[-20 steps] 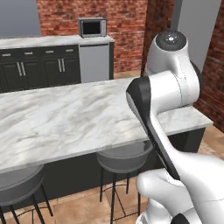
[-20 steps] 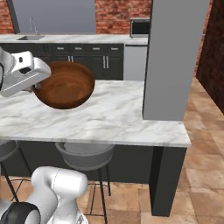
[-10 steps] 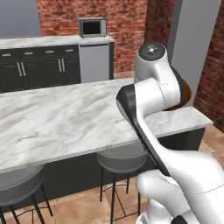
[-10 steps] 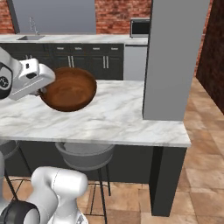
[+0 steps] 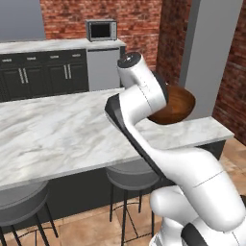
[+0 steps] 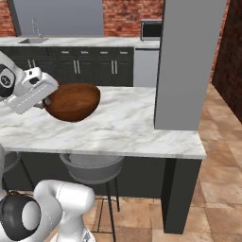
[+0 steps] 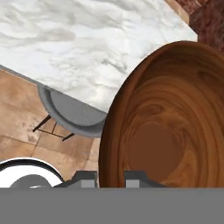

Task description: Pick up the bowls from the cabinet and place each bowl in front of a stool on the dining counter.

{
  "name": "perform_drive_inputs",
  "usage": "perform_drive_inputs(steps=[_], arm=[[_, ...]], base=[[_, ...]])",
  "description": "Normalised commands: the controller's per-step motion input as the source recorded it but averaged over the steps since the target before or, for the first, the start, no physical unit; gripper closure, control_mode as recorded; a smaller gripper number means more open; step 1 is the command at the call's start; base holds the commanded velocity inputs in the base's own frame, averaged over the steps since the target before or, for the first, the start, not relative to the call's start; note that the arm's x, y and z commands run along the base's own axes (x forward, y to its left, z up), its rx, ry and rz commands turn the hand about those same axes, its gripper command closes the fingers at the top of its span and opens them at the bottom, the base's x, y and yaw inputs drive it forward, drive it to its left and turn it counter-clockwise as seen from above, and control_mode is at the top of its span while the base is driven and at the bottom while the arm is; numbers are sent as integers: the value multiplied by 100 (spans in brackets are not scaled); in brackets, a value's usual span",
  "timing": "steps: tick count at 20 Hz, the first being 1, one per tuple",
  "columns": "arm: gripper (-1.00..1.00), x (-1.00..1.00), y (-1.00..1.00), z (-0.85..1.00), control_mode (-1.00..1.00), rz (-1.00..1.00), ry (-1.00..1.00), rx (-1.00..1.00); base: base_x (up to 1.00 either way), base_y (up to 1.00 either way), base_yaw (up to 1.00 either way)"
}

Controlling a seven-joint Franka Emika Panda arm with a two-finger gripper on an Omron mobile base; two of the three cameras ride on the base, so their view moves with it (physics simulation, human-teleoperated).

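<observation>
My gripper (image 6: 47, 100) is shut on the rim of the reddish-brown wooden bowl (image 6: 73, 101), which hangs nearly level just above the dining counter (image 6: 127, 127). In the hand view the two fingertips (image 7: 133, 176) pinch the near rim of the bowl (image 7: 175, 127), with the counter (image 7: 87, 39) and a stool's grey seat (image 7: 70, 111) beyond. From the left base view the bowl (image 5: 175, 103) shows behind my arm, over the counter (image 5: 57, 129) near its right end. A stool (image 6: 92, 165) stands under the counter edge below the bowl. The black base cabinets are in view at the back.
A grey pillar (image 6: 186, 61) rises from the counter's right end, close to the bowl. A second stool (image 5: 21, 204) stands further left. Black base cabinets (image 5: 43, 72), a microwave (image 5: 101, 30) and a brick wall line the back.
My arm has swung across with the bowl in its grip. The bowl has come down a little toward the counter and levelled out.
</observation>
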Motion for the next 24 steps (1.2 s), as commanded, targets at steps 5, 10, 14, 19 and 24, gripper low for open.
perform_drive_inputs(steps=[5,10,14,19,24], arm=[[100,16,26,-24,-100,-3,26,-3],[100,13,9,-29,-100,-2,6,0],[100,22,0,-42,-100,-1,-6,0],[100,23,0,-36,-100,0,-5,0],[100,33,0,-25,-100,0,0,0]], base=[[0,0,0],[0,0,0],[0,0,0],[0,0,0],[0,0,0]])
